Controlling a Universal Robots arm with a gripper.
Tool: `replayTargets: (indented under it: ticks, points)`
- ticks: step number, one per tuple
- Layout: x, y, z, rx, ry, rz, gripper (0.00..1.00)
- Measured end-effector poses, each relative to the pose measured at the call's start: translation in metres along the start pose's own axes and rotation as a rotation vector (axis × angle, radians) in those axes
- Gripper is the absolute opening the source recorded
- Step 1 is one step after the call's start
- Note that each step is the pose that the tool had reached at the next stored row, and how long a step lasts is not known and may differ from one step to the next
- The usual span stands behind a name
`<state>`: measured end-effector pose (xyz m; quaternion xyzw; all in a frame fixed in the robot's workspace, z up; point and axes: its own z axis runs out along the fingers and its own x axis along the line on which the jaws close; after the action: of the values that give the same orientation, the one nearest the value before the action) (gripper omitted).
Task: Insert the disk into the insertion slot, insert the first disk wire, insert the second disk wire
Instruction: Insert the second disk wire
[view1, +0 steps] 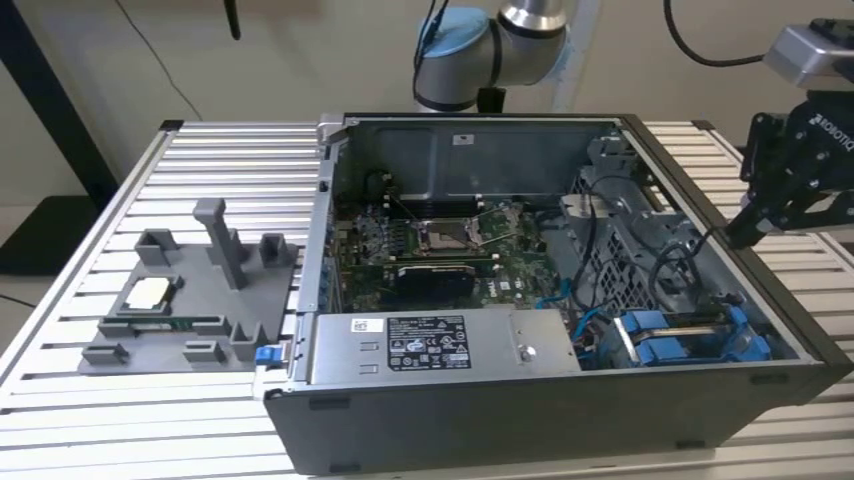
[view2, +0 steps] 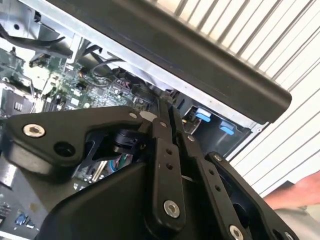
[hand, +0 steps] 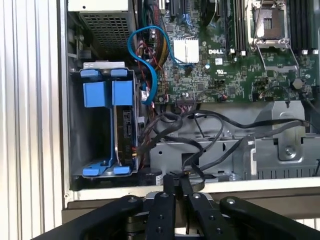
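The open computer case (view1: 561, 400) is a dark grey metal box lying on its side on a table of ribbed aluminium slats (view1: 80, 300). Inside it a green motherboard (view1: 441, 240) lies flat, with a square silver processor socket at its middle. Along the near wall sits a grey power-supply box (view1: 441, 345) with a white label.

The disk (view1: 694, 335) in its bright blue plastic carrier sits in the insertion slot (view1: 781, 335) at the near corner on the exterior view's right. In the first wrist view the blue frame (hand: 107, 125) shows as two square tabs at one end and two flat clips at the other, with a long rail between them, seated within the slot's thin grey walls (hand: 75, 125). A glossy blue cable (hand: 150, 65) loops beside the carrier, and black wires (hand: 200, 125) lie over a grey sheet-metal bracket near it.

The gripper (view1: 741, 232) is matt black, built of jointed links with bright screws, and hangs outside the case over the wall on the exterior view's right. In both wrist views its two slim fingers (hand: 170, 187) are closed on a black cable that runs up from inside the case. Their tips sit at the case rim, well apart from the disk.

To the exterior view's left, a grey plastic fixture (view1: 187, 290) with upright posts rests on the slats.
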<state>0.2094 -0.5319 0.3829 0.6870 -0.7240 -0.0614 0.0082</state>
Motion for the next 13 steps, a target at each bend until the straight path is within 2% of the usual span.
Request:
replayTargets:
  ticks: [2, 8, 13]
  points:
    - [0.0006, 0.0000, 0.0001, -0.0078, -0.0106, -0.001, 0.16]
    - [0.0011, 0.0014, -0.0001, -0.0094, -0.0116, 0.000, 0.16]
    - [0.0051, 0.0108, -0.0013, -0.0098, -0.0118, 0.000, 0.16]
